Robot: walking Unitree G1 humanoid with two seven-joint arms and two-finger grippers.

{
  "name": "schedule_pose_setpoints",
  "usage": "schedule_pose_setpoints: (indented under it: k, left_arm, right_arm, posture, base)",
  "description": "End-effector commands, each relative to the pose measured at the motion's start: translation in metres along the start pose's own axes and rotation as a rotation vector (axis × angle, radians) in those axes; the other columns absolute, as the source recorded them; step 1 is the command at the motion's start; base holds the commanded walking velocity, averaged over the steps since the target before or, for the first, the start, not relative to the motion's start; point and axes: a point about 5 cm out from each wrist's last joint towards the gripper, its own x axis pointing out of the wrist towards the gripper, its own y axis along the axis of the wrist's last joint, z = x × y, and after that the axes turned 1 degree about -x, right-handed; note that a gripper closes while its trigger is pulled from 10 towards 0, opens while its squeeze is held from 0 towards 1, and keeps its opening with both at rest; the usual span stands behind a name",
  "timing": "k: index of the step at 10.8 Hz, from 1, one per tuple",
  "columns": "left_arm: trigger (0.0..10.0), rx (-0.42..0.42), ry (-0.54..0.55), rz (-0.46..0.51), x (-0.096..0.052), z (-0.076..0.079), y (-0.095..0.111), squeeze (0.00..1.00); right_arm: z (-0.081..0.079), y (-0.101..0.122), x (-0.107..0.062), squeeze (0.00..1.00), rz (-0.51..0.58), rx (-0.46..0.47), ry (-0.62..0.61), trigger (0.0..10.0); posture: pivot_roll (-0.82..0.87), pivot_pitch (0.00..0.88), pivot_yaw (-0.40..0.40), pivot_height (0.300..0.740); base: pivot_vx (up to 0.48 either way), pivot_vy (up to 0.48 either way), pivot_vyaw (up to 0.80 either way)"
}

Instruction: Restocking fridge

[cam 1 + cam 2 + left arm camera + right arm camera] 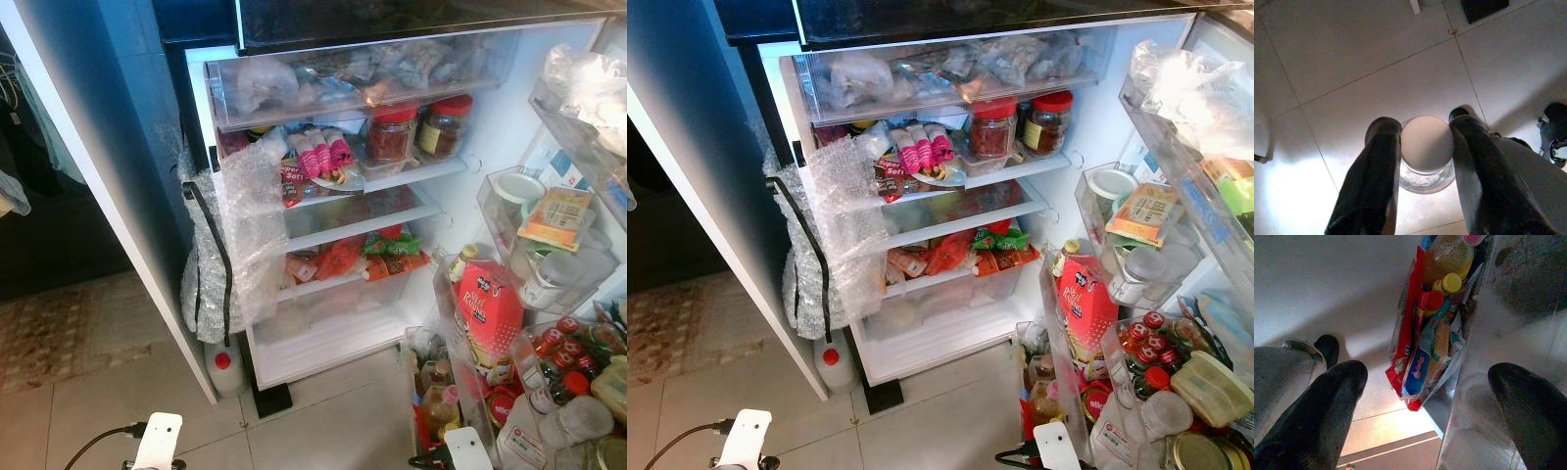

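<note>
Two grippers low before the open fridge [443, 201], one loaded, one free.

The left gripper [1425, 147] pinches a clear jar [1426, 169] by its white lid [1427, 142] over bare floor tiles [1361, 73], likely carried for shelving. The middle shelf [358, 220] looks like the roomiest slot. The right gripper [1425, 387], fingers spread wide and holding nothing, hangs beside the crowded door rack [460, 382], which narrows its side.
</note>
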Motion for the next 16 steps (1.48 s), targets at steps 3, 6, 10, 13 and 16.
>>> schedule_pose_setpoints:
  k: [3, 6, 10, 13, 16]
  left_arm:
    - [10.0, 0.027, 0.0, -0.022, -0.0007, -0.0023, -0.0058, 0.0]
    - [10.0, 0.034, -0.003, -0.021, -0.0007, -0.0017, -0.0059, 0.0]
    - [10.0, 0.03, -0.005, -0.02, -0.0006, -0.0003, -0.0056, 0.0]
    - [10.0, 0.022, -0.003, -0.021, -0.0005, -0.0004, -0.0056, 0.0]
    - [10.0, 0.013, 0.001, -0.021, -0.0005, -0.0003, -0.0055, 0.0]
  right_arm:
    - [0.002, -0.002, -0.0002, 0.0, -0.003, -0.018, 0.001, 10.0]
    - [0.0022, -0.0021, -0.0002, 0.0, -0.003, -0.027, 0.003, 10.0]
    - [0.0033, -0.0016, -0.0002, 0.0, -0.002, -0.044, 0.009, 10.0]
    - [0.0036, -0.0013, -0.0002, 0.0, -0.002, -0.046, 0.013, 10.0]
    - [0.0037, -0.0009, -0.0002, 0.0, -0.001, -0.05, 0.022, 10.0]
  posture:
    - [-0.14, 0.014, -0.037, 0.74]
    - [-0.14, 0.006, -0.037, 0.74]
    - [-0.14, 0.007, -0.044, 0.74]
    - [-0.14, 0.024, -0.05, 0.74]
    - [-0.14, 0.032, -0.051, 0.74]
  base:
    - [0.0, -0.084, 0.0]
    - [0.0, -0.257, 0.0]
    - [0.0, -0.286, 0.0]
    - [0.0, -0.285, 0.0]
    - [0.0, -0.189, 0.0]
